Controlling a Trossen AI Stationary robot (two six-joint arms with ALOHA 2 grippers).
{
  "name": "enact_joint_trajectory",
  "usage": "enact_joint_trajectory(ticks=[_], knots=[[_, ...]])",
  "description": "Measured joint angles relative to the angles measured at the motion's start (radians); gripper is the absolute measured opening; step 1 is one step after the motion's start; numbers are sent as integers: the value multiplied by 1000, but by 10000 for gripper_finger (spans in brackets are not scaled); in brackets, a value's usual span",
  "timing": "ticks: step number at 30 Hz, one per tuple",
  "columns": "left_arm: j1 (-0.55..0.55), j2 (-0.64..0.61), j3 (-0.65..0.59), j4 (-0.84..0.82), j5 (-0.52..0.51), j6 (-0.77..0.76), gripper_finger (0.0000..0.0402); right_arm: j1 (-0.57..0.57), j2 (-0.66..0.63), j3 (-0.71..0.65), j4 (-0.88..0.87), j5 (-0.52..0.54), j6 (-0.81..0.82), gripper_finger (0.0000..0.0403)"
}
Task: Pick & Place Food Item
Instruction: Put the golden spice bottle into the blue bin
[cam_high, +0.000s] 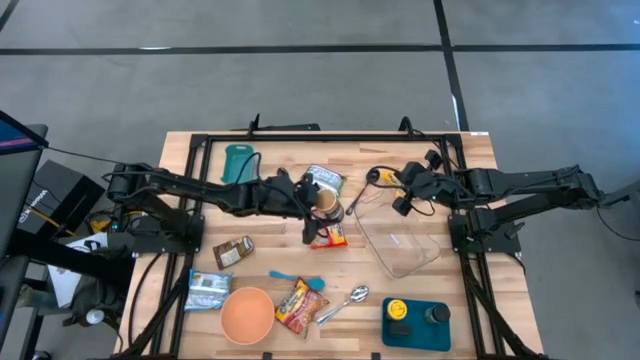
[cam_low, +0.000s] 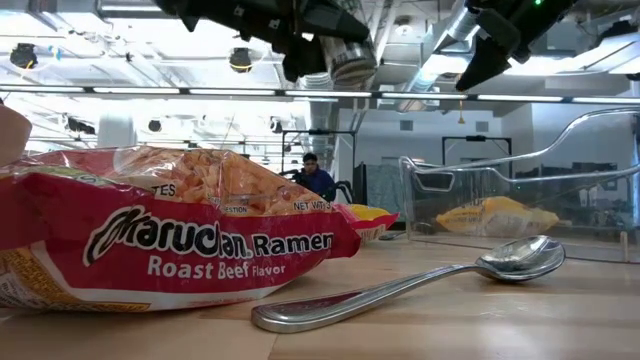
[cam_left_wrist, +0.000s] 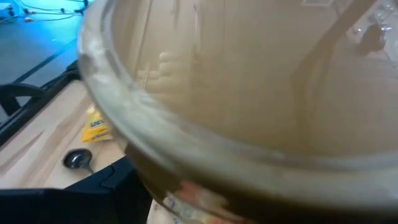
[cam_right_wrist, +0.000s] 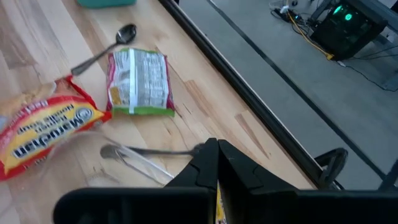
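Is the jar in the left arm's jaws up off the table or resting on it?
Up off the table. In the low view the jar hangs high above the ramen packet in the left gripper; its jaws stand wide around it.

From table height, the red ramen packet (cam_low: 170, 225) lying nearest carries its brand in big white letters, "Maruchan Ramen", with "Roast Beef Flavor" printed beneath. A small "NET WT" marking sits near the packet's upper right edge, though the figures after it are too small to read. In the right wrist view a ramen packet (cam_right_wrist: 43, 134) shows the same brand lettering, upside down. The green-edged packet (cam_right_wrist: 138, 82) beside it has a panel of fine print that cannot be read.
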Motion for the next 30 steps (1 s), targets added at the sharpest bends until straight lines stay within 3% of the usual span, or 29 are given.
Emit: enact_joint_trajectory(ticks=[10,18,24,30], knots=[[0,33,6,-7,0,-1,283,-1,0,-102,284,-31,-140,1],[4,83,5,-3,0,-3,283,-33,0,-149,410,-301,-202,1],[8,108,16,-9,10,-10,283,-97,-3,-220,564,-638,-275,1],[9,190,79,-12,39,-7,283,-134,-4,-264,606,-685,-274,1]])
